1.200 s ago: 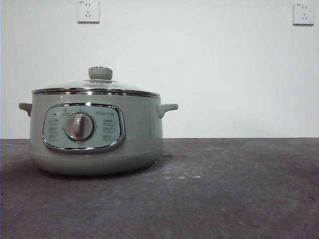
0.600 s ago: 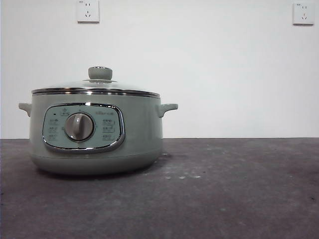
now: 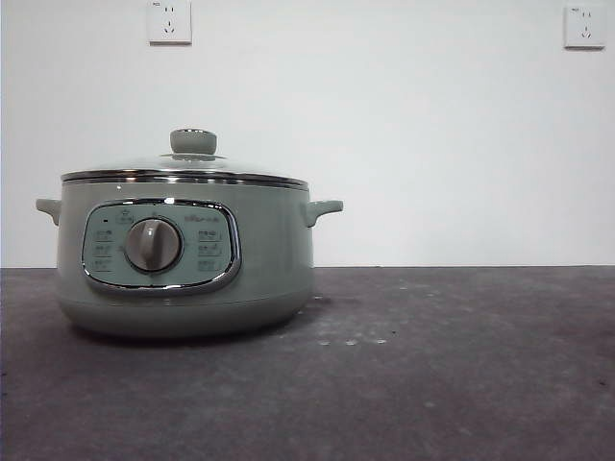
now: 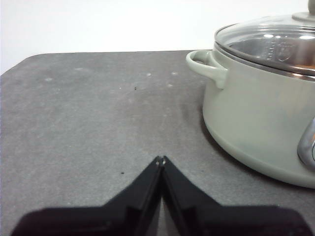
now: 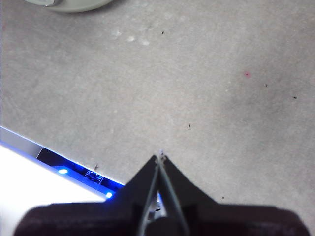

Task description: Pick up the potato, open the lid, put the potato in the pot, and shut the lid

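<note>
The pale green pot (image 3: 183,254) stands on the dark table at the left of the front view, its dial facing the camera. The glass lid (image 3: 187,168) with its green knob (image 3: 193,141) sits closed on it. The potato is out of view. My left gripper (image 4: 161,160) is shut and empty above the table, beside the pot (image 4: 261,123) near one side handle (image 4: 206,66). My right gripper (image 5: 160,157) is shut and empty over bare table near the front edge; a sliver of the pot (image 5: 69,4) shows far off. Neither arm shows in the front view.
Two wall sockets (image 3: 169,21) (image 3: 584,26) sit high on the white wall. The table's front edge with blue lights (image 5: 64,171) lies close under the right gripper. The grey table (image 3: 452,365) stretches to the right of the pot.
</note>
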`<state>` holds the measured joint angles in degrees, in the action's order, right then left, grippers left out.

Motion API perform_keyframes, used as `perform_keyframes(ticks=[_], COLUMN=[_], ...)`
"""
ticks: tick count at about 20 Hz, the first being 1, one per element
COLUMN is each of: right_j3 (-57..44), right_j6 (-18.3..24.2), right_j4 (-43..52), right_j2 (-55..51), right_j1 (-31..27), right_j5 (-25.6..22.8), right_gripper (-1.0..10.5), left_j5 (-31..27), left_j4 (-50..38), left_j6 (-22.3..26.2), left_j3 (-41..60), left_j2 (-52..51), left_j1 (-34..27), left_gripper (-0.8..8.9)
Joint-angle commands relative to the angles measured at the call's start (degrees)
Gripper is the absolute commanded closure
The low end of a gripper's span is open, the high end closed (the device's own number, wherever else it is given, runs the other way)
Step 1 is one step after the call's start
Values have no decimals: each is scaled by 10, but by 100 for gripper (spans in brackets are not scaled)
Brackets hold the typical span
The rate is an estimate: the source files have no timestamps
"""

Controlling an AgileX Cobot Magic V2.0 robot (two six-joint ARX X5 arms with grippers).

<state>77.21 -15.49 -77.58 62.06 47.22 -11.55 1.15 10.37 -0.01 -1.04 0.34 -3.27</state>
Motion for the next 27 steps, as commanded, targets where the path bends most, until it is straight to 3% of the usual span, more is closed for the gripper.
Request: perform_keyframes(ticks=[1,15,18,20,24,27], right_j3=[-7,-6,-16,-86,-360,-553], right_j6=[-4,-3,91,103,118,165], right_j4=[0,5,41,176,540,712], right_j2=[-1,-7,-35,-94,-290,-435], right_j1=[1,-7,-54,-111,-259,-349], right_j5=[0,-11,-60,-44,123,132], right_gripper=[946,946,946,946,946,946], left_j5=[4,4,3,3,4,3], left_j4=[-4,-9,-9,-9,-9,-9], left_j6=[-1,0,0,0,0,0], left_j3=[6,6,6,6,6,6], left_j2=[-1,24,33,35,35,35], left_j1=[2,2,2,2,2,2], left_gripper=[814,814,814,814,814,814])
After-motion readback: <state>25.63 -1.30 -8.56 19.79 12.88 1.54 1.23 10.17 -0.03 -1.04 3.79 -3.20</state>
